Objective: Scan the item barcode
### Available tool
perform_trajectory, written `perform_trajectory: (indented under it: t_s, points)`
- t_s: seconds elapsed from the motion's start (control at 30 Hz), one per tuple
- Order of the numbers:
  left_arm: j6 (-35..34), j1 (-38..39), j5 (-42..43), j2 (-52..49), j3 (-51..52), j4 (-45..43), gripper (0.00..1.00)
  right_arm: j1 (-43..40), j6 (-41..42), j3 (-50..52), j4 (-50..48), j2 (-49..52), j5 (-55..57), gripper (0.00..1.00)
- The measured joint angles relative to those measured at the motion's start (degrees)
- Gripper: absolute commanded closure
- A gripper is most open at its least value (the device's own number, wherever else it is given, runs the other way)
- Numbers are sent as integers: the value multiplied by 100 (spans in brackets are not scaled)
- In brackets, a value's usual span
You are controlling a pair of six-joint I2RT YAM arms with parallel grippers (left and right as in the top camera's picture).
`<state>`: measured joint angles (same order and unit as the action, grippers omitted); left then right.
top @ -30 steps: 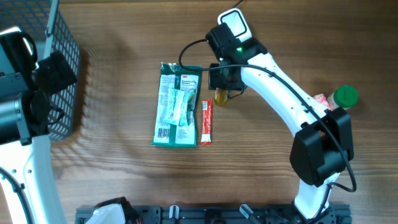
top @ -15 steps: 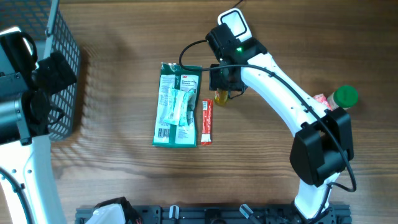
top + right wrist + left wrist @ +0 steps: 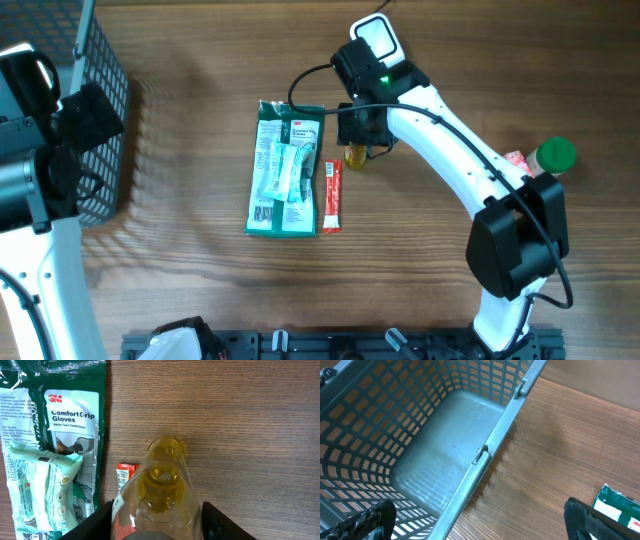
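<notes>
The amber bottle (image 3: pixel 161 485) sits clamped between the right fingers (image 3: pixel 97 521) — the left fingers (image 3: pixel 365 521) spread wide.

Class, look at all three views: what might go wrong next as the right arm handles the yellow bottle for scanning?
1. The right gripper grips the smooth, rounded yellow bottle, which may slip or tilt when turned.
2. The bottle is close beside the red sachet and gloves pack; a swing might knock them.
3. No barcode shows on the bottle in these views, so a scan may miss.
</notes>
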<state>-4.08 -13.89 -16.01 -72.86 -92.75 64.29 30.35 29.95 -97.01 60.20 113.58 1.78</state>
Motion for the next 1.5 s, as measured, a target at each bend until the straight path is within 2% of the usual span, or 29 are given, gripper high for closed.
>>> perform_trajectory:
  t_s: [0.53,0.73,0.87,0.9,0.93,0.97,1.07,1.17,1.33,1.37,1.5]
  points:
    - [0,0,0,0,0,0,0,0,0,22,-2,0,0,41]
    - [0,0,0,0,0,0,0,0,0,201,-205,15,0,48]
    - [0,0,0,0,0,0,0,0,13,201,-251,22,2,60]
    - [0,0,0,0,0,0,0,0,-2,201,-245,22,11,73]
    - [0,0,0,0,0,0,0,0,17,201,-245,22,20,82]
    - [0,0,0,0,0,0,0,0,15,201,-245,22,28,84]
    - [0,0,0,0,0,-2,0,-28,15,197,-260,-2,-46,83]
    - [0,0,0,0,0,0,0,-214,17,201,-234,-223,-393,78]
    - [0,0,0,0,0,0,0,-909,-293,201,13,-1357,-1248,76]
    - [0,0,0,0,0,0,0,-1226,-494,195,179,-1867,-1541,76]
    - [0,0,0,0,0,0,0,-2009,-1281,188,857,-2457,-2817,76]
